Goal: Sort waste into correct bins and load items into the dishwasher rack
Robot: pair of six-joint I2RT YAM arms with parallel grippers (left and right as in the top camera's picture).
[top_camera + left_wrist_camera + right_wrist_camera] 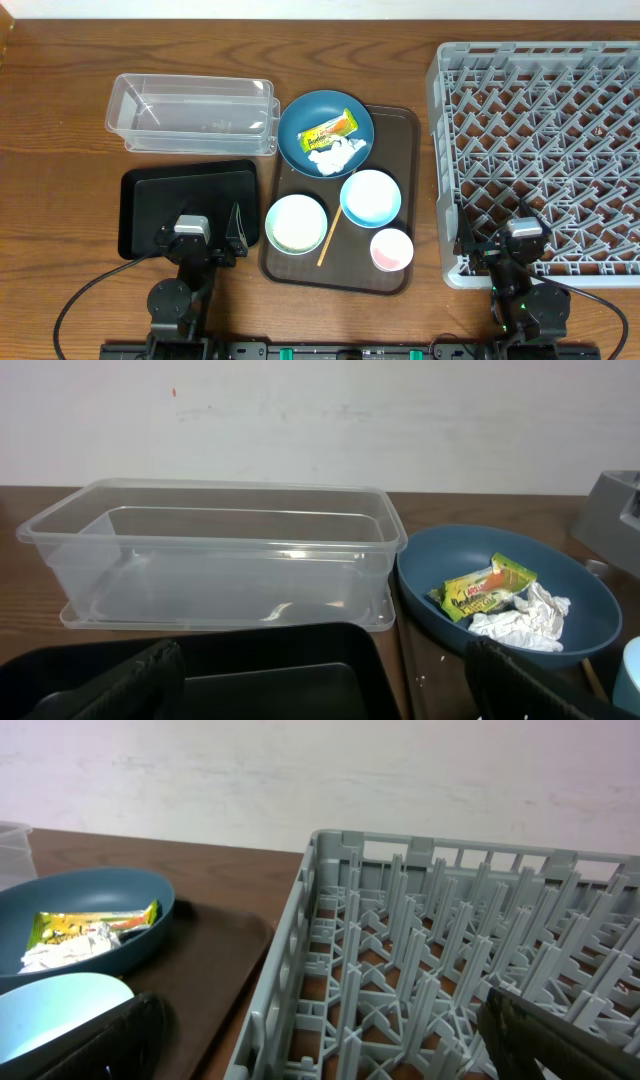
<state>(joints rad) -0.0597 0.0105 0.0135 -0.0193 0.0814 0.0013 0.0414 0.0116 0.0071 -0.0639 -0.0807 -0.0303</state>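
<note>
The dark blue dish (pixel 325 132) holds the yellow-orange snack wrapper (pixel 330 128) and crumpled white tissue (pixel 336 154); both show in the left wrist view (pixel 485 590). A pale mint bowl (pixel 296 223), light blue bowl (pixel 371 196), pinkish-white cup (pixel 391 249) and wooden chopstick (pixel 331 237) sit on the brown tray (pixel 395 125). Rice grains (pixel 430 665) dot the tray. The clear tub (pixel 190 112) and black tray (pixel 150 205) lie left. The grey rack (pixel 545 150) is right. My left gripper (pixel 210 238) is open over the black tray. My right gripper (pixel 500 235) is open over the rack's near-left corner.
The brown wooden table (pixel 60 90) extends to a pale wall at the back. The rack's near-left wall (pixel 290 970) stands between my right fingers, with the light blue bowl (pixel 60 1010) to its left. Arm bases and cables lie at the front edge.
</note>
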